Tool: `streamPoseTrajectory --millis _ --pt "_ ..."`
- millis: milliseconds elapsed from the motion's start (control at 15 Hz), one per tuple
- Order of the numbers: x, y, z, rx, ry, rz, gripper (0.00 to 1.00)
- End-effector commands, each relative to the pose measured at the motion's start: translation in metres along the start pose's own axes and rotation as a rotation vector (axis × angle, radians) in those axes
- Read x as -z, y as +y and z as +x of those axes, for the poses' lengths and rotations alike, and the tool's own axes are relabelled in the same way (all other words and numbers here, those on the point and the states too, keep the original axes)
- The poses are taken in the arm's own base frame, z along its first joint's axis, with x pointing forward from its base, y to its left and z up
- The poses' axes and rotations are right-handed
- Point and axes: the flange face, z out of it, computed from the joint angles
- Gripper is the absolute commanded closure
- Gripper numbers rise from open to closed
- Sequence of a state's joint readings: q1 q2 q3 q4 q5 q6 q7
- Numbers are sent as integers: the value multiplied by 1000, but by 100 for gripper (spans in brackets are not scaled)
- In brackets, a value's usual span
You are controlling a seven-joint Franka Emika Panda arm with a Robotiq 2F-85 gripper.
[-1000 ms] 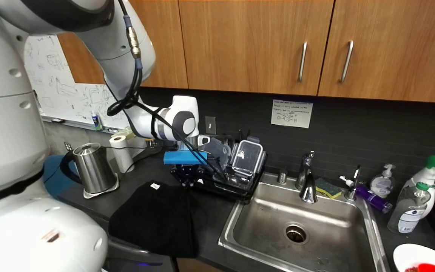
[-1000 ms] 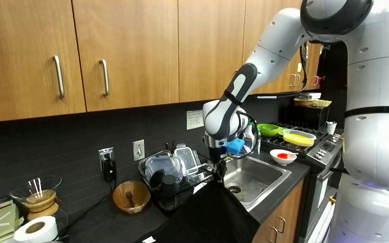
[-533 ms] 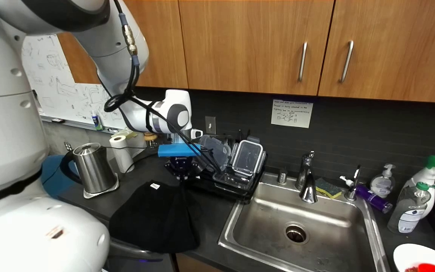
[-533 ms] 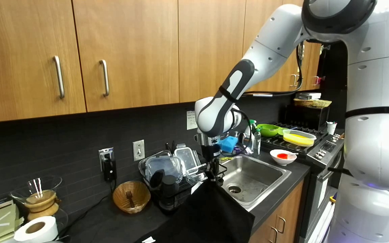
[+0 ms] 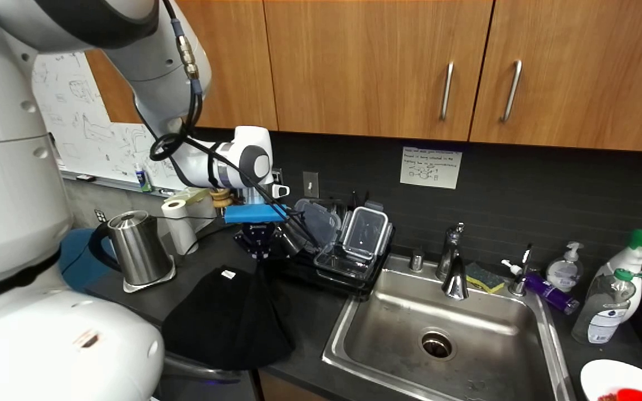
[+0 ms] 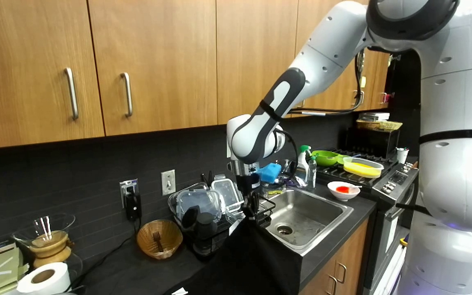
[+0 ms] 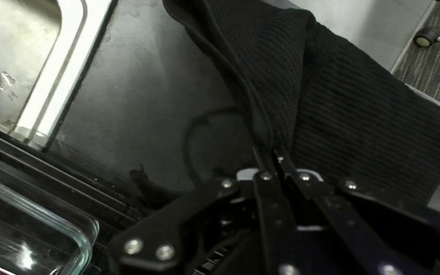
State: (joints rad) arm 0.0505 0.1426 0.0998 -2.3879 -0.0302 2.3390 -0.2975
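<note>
Gripper (image 7: 269, 151), fingertips pinching a gathered fold of cloth (image 7: 330, 99); cloth, black, ribbed, raised at the pinched fold, the rest on the counter (image 5: 312, 328) and reaching past its front edge; rack (image 5: 332, 282), black, bearing clear boxes (image 5: 365, 231), along the back edge; sink (image 5: 393, 334), steel, just beside the rack, rim near the front edge; basket (image 6: 171, 233), wicker, holding a fork (image 6: 157, 241), near the back edge; kettle (image 5: 141, 250), steel, near an edge, well apart from the sink; bowl (image 6: 341, 196), white, near the edge by the stove (image 6: 391, 188).
</note>
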Motion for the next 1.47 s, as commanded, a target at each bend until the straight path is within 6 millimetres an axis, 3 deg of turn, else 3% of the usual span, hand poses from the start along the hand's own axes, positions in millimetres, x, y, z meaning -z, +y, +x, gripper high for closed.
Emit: streamPoseTrajectory --millis 0,400,1000,1400 --pt "7 -15 14 8 -21 -13 99" --pt "16 -42 32 37 -41 -43 99" --pt "27 -59 50 50 -65 -79 99" --pt "19 -73 70 90 -100 -103 99"
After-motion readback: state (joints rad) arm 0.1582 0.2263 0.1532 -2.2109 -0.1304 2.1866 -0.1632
